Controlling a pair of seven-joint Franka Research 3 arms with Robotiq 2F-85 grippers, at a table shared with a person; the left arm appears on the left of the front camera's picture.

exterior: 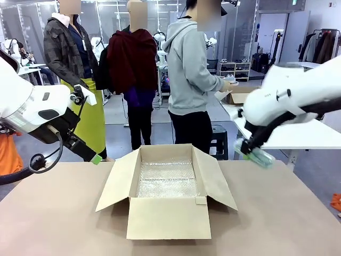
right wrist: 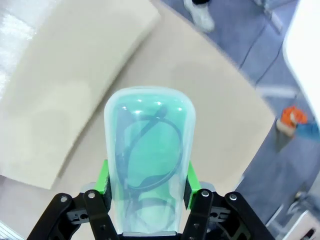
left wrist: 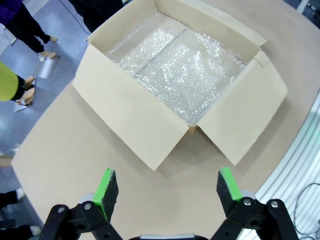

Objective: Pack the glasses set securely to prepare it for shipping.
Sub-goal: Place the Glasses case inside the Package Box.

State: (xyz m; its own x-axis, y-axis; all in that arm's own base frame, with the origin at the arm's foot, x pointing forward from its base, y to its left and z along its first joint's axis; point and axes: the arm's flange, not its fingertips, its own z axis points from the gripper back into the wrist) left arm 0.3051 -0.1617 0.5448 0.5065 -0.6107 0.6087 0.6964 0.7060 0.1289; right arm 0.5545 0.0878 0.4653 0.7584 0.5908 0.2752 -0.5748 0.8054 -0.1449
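While aloft, right claw (right wrist: 146,181) around case (right wrist: 149,130)

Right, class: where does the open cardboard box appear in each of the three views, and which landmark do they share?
Front view: cardboard box at centre, flaps open.
Left wrist view: upper middle, bubble wrap inside, beyond the open left end effector.
Right wrist view: one flap at upper left, behind the mint green case in the right end effector.
Shared landmark: the brown table under the box.

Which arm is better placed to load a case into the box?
Right. The right pincer grips the mint green glasses case near the open cardboard box; the left pincer is open, empty.
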